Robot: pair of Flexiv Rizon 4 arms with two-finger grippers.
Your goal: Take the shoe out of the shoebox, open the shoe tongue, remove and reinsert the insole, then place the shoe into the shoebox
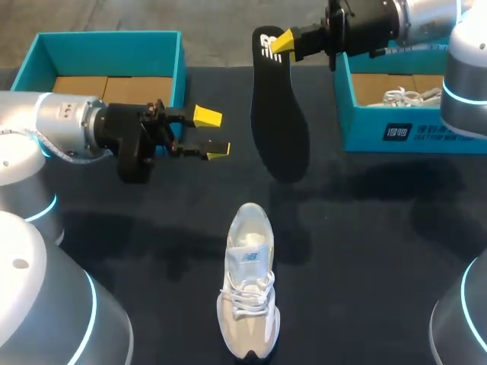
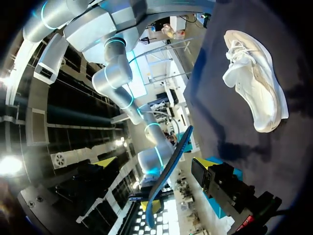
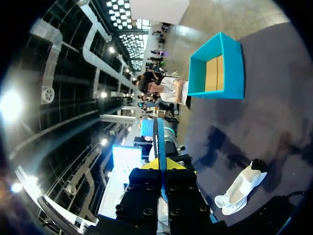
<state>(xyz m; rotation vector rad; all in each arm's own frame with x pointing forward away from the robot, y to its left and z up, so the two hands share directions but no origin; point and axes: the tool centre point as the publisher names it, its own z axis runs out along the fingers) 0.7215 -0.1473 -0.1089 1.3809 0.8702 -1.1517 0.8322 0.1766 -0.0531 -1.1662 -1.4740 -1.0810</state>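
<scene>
Shoe [image 1: 248, 293] sits upright on the dark counter [image 1: 365, 251] near my edge, about the middle. It is white and pale grey with loose white laces. Its toe points toward me and its opening faces away.

The black insole [image 1: 280, 114] is out of it, hanging in the air well beyond the shoe. My right gripper [image 1: 283, 43] is clenched on the insole's heel end, and the wrist view shows the insole edge-on between the yellow tips. The toe end hangs down over the counter, between the two boxes.

My left gripper [image 1: 213, 133] hovers just beside the insole on its left, released, with fingers apart and nothing between them.

A teal box [image 1: 106, 42] stands at the far left behind that arm, showing a bare cardboard floor. A second teal box [image 1: 411, 137] stands at the far right under my right arm, with white laces [image 1: 407, 96] showing inside. Neither arm is over the shoe.
</scene>
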